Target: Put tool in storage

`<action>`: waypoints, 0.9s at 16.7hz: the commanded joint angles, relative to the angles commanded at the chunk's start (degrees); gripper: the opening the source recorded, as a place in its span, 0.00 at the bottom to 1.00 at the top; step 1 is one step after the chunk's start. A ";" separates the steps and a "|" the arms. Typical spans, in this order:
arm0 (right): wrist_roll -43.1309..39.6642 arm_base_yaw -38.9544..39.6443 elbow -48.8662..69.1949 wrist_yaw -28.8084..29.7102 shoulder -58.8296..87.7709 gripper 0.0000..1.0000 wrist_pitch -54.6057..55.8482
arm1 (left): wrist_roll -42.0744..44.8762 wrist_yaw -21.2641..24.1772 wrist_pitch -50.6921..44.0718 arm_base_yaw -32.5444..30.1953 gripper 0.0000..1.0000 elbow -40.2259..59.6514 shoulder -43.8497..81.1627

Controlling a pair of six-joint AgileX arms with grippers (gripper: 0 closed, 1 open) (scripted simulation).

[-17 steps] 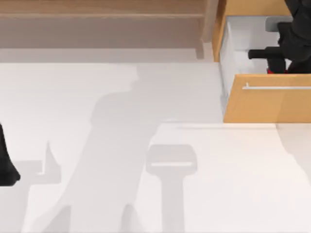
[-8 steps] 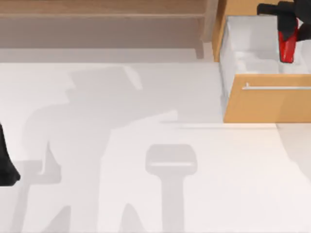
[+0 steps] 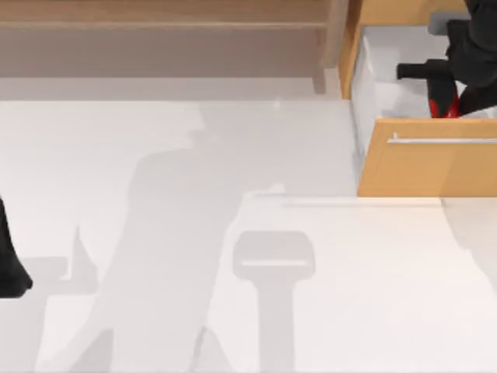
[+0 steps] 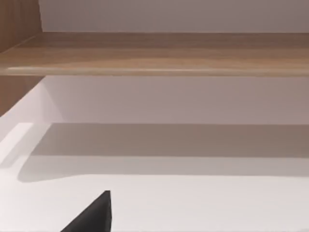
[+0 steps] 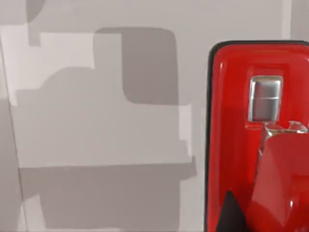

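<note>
lowered again, black-edged red tool (image 3: 435,81) sits inside white-lined wooden drawer (image 3: 427,167).

Nothing here can be read: no lettering, label, brand, number or sign on the drawer (image 3: 435,163), the tool (image 3: 435,85), the shelf (image 3: 163,23) or the worktop (image 3: 349,295).

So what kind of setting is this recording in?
Likely a simulated workshop-style tabletop: a plain white table, a wooden shelf along the back, and an open orange-tan drawer where the right gripper is over a black-and-red tool.
</note>
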 joint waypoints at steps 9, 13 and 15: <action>-2.48 0.28 -2.13 -0.29 1.67 0.15 0.31 | 0.00 0.00 0.00 0.00 1.00 0.00 0.00; -2.48 0.28 -2.13 -0.29 1.67 0.45 0.31 | 0.00 0.00 0.00 0.00 1.00 0.00 0.00; -2.48 0.28 -2.13 -0.29 1.67 0.60 0.31 | 0.00 0.00 0.00 0.00 1.00 0.00 0.00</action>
